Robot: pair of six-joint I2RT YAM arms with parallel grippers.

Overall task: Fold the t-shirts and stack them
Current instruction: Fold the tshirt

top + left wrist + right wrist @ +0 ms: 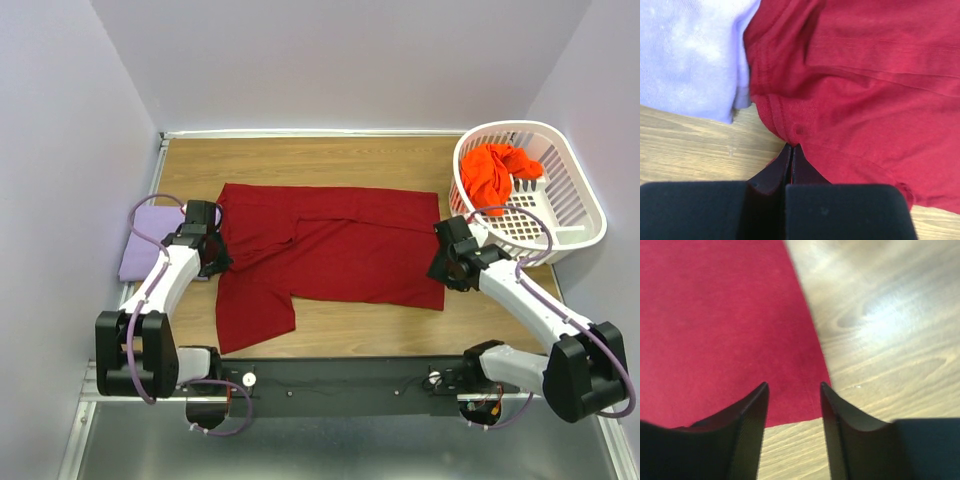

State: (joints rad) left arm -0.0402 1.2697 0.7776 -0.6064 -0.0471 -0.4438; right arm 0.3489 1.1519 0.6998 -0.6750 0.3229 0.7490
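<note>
Wooden table (340,160): left jaws pinch the crimson shirt (350,250); right jaws spread at its corner.

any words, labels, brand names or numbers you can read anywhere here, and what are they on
None: no readable text in any view. The dark red t-shirt, lavender t-shirt, orange t-shirt, white basket and wooden table show no print, tag or number.
</note>
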